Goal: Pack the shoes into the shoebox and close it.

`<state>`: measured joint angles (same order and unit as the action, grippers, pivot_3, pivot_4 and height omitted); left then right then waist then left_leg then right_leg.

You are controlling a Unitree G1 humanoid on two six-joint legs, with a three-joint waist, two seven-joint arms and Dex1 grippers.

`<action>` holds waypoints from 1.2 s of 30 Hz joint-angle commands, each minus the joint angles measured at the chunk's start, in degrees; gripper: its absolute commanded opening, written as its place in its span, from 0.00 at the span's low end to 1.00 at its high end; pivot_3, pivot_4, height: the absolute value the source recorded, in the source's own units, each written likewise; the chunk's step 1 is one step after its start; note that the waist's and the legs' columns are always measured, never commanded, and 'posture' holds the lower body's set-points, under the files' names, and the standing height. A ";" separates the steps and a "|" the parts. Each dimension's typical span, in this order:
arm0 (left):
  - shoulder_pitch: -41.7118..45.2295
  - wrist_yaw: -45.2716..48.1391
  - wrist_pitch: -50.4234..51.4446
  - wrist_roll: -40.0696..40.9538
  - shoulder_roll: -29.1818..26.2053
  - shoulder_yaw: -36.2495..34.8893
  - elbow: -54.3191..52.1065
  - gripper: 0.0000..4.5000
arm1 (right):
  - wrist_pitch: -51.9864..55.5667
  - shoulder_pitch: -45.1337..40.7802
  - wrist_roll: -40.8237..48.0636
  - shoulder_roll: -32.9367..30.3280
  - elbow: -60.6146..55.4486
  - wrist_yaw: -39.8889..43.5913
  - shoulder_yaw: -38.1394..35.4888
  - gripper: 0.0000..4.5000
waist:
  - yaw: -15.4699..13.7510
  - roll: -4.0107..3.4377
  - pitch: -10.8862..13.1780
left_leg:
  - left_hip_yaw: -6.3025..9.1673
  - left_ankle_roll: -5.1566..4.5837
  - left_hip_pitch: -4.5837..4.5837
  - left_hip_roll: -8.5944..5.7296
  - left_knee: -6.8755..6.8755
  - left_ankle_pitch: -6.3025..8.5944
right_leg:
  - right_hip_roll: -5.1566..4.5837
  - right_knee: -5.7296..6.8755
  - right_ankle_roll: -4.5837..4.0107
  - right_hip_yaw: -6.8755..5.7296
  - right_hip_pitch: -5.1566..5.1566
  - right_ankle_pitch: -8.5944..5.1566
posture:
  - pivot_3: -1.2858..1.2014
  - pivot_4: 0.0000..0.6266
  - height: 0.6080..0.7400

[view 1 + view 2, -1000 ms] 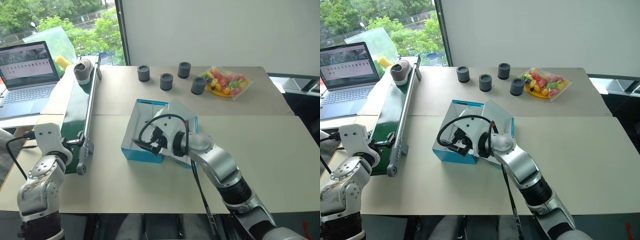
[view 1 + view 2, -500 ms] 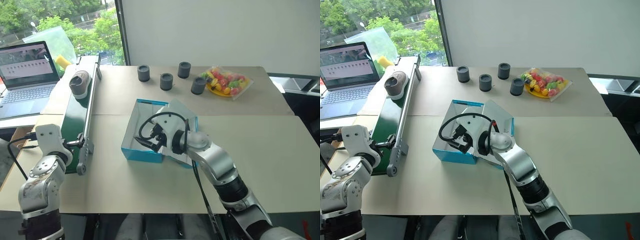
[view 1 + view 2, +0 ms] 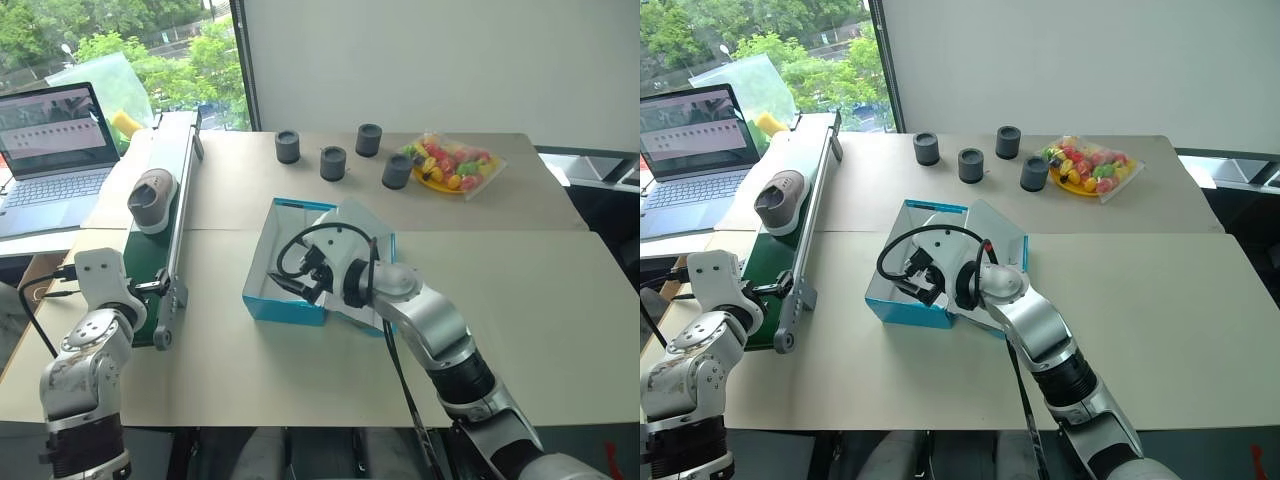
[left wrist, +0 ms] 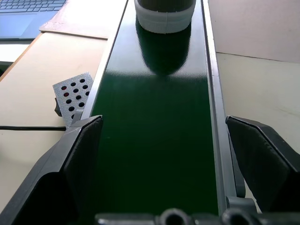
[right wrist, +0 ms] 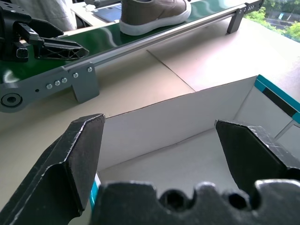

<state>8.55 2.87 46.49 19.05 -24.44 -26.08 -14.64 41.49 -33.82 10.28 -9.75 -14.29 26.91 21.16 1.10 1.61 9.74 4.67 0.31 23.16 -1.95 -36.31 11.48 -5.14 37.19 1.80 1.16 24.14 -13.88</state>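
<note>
Riding the conveyor [image 3: 150, 270], a shoe [image 3: 152, 198] has slid nearer my spread left tool [image 4: 164, 154]; my right tool [image 5: 164, 154] gapes over the empty shoebox [image 3: 285, 305], so pickup is next.

We see bright, even daylight coming from the window [image 3: 120, 50] at ten o'clock; shadows are soft, the belt [image 4: 159, 131] gleams, and focus stays sharp.
</note>
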 commanded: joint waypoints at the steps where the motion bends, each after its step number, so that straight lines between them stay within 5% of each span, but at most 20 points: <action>1: 0.13 0.02 0.15 -0.68 -0.96 -0.46 -1.23 1.00 | 0.10 -0.51 0.24 0.43 -2.86 -0.44 -1.51 0.99 | 0.00 0.00 0.00 | 0.00 0.00 0.00 0.00 0.00 0.00 | 0.00 0.00 0.00 0.00 0.00 0.00 | 0.52 0.24 1.00; 18: 0.15 -1.64 2.21 -0.92 0.34 -1.73 -1.17 1.00 | 1.28 -2.45 1.51 2.17 -3.40 -0.04 -4.21 0.99 | -0.01 0.00 0.00 | 0.02 0.00 0.00 0.00 0.00 0.00 | -0.01 0.01 0.00 0.00 0.00 0.00 | 0.52 0.24 1.00; 25: 1.11 -2.06 3.31 0.42 0.97 -2.97 -2.24 0.59 | 1.82 -3.10 1.73 2.77 -3.69 -0.11 -5.08 1.00 | 0.09 0.00 0.00 | 0.01 0.00 -0.04 0.02 0.00 0.00 | 0.01 0.06 -0.02 0.01 0.00 0.02 | 0.52 0.24 1.00; 32: 2.67 -2.72 2.33 0.34 1.43 -2.77 -4.12 0.58 | 1.75 -3.65 1.83 2.82 -3.15 -0.52 -5.25 1.00 | 0.02 0.01 -0.01 | 0.01 0.01 -0.02 0.00 0.00 0.00 | 0.00 0.03 -0.02 0.00 0.00 0.02 | 0.52 0.24 1.00; 36: 4.47 -4.91 -7.66 -4.81 2.36 1.90 -10.75 0.58 | 4.15 -4.03 4.28 4.99 -2.07 -1.76 -8.01 1.00 | -0.16 0.13 -0.01 | 0.01 0.02 0.03 0.00 -0.03 -0.01 | 0.00 0.02 -0.02 -0.02 0.01 0.03 | 0.52 0.24 1.00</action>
<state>10.99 -0.84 45.48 17.14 -21.78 -25.87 -19.00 44.53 -36.16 12.69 -5.99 -15.16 26.13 15.79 0.94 1.74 9.73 4.69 0.33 23.22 -1.95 -36.34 11.47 -5.14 37.20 1.78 1.15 24.15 -13.85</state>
